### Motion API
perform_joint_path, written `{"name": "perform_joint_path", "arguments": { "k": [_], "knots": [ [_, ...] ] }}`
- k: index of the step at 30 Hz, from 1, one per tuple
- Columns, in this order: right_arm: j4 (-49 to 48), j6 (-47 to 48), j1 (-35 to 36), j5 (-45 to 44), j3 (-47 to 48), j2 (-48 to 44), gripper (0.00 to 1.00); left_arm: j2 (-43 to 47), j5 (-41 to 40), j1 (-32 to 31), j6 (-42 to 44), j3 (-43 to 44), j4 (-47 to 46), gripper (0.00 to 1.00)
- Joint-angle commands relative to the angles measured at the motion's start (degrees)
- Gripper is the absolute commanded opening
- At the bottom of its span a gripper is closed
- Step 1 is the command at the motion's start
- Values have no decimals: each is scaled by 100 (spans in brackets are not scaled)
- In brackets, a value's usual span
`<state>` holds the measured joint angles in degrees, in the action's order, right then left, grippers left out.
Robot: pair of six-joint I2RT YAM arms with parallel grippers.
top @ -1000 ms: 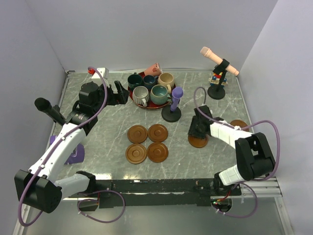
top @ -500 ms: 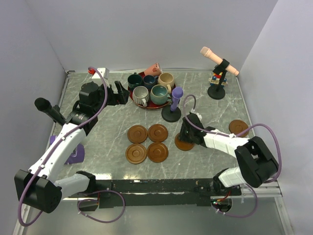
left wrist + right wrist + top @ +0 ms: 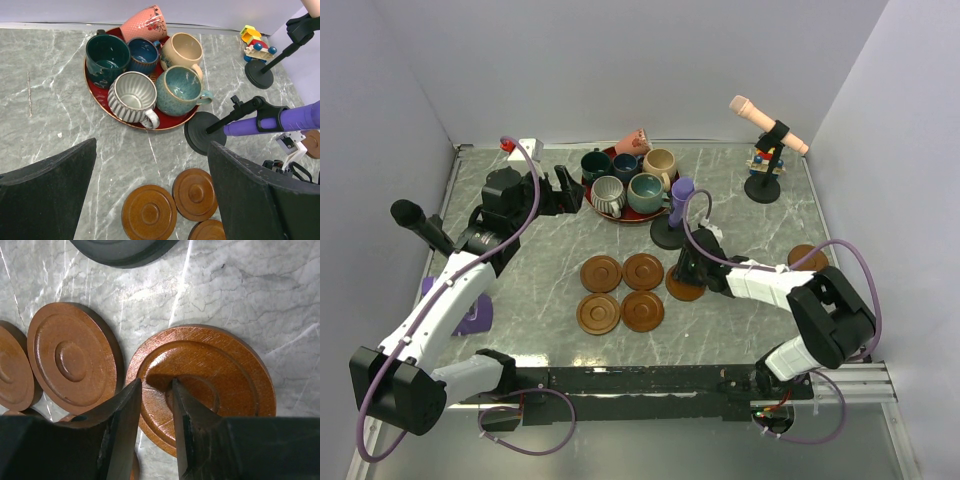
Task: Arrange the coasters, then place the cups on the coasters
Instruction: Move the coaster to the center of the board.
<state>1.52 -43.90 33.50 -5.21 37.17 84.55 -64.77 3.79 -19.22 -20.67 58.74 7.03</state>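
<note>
Four brown coasters (image 3: 621, 292) lie in a square at the table's middle. A fifth coaster (image 3: 686, 289) (image 3: 220, 375) lies just right of them, a small gap off its neighbour (image 3: 70, 360). My right gripper (image 3: 688, 268) (image 3: 156, 382) presses its slightly open jaws on this coaster's top, with one tip by the outer edge and the other by the central recess. A sixth coaster (image 3: 807, 257) lies at the far right. The cups stand together on the red plate (image 3: 172, 123): grey ribbed (image 3: 131, 96), teal (image 3: 179, 90), beige (image 3: 182, 50), dark green (image 3: 106, 55), dark blue (image 3: 143, 51), and the pink one (image 3: 145, 22) tipped over. My left gripper (image 3: 563, 190) (image 3: 152, 150) hovers open, left of the plate.
A purple microphone (image 3: 680, 200) on a black round base (image 3: 671, 236) stands right behind the fifth coaster. A peach microphone (image 3: 767, 125) on a stand and a small toy (image 3: 763, 158) sit at the back right. A black microphone (image 3: 420, 225) and a purple object (image 3: 470, 315) are at the left.
My right gripper has slid the fifth coaster leftward across the table, from the right side to just beside the square of four. Its jaws narrowed. The left arm has not moved.
</note>
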Motion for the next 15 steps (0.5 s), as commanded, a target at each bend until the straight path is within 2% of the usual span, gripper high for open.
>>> {"name": "perform_joint_path", "arguments": {
  "k": [1,7,9,12,15],
  "knots": [
    [-108,48,69,-103,98,-158,40,-9,69,-20,1,94,-149,97],
    [23,434,96,81,-104,-1079,49,-18,69,-29,10,76,-166,97],
    [207,592,96,117,-122,-1536,55,-18,69,-29,10,67,-167,96],
    [733,751,96,47,-87,-2055,66,-27,78,-29,1,85,-167,97],
    [1436,786,96,-120,-43,-2346,71,-9,78,-29,1,76,-175,97]
  ]
}}
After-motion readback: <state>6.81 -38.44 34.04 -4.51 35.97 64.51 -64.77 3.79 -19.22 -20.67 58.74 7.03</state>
